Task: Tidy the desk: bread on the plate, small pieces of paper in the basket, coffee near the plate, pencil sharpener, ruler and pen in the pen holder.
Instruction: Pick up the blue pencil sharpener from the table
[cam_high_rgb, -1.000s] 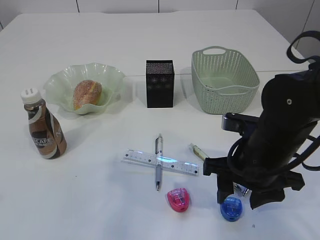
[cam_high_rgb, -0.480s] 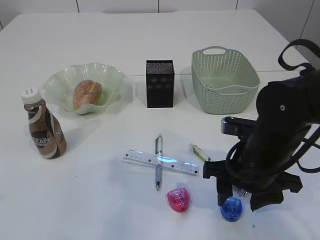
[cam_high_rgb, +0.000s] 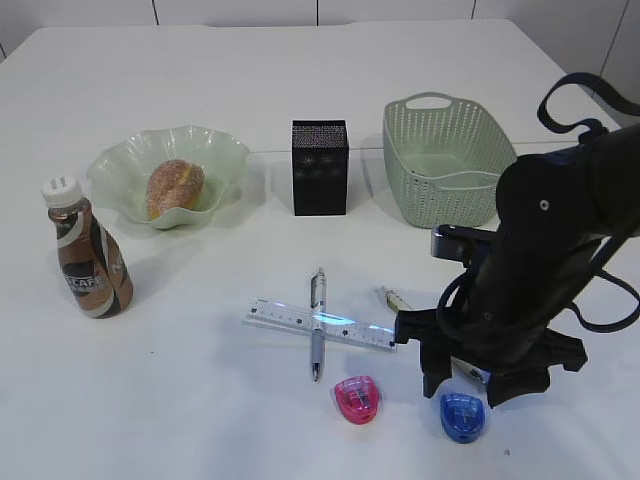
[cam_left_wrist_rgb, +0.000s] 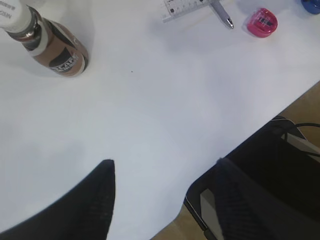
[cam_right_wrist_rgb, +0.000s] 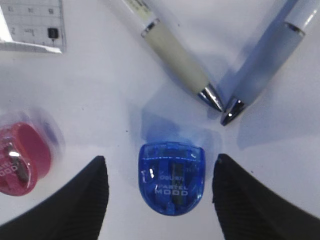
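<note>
From the exterior view, the right arm (cam_high_rgb: 540, 270) hides most of a cream pen (cam_high_rgb: 392, 298); the wrist views crop the ruler (cam_left_wrist_rgb: 186, 7) and pink sharpener (cam_right_wrist_rgb: 19, 159).

This looks like a test room or lab, not a home. A big plain white desk (cam_high_rgb: 300, 90) fills the view. At 12 o'clock, behind it, stand pale flat wall panels (cam_high_rgb: 240, 10). A black robot arm (cam_high_rgb: 545, 260) leans over the desk at 4 o'clock. At the desk's near edge there is brown floor (cam_left_wrist_rgb: 300, 107) and black gear with cables (cam_left_wrist_rgb: 280, 170).
</note>
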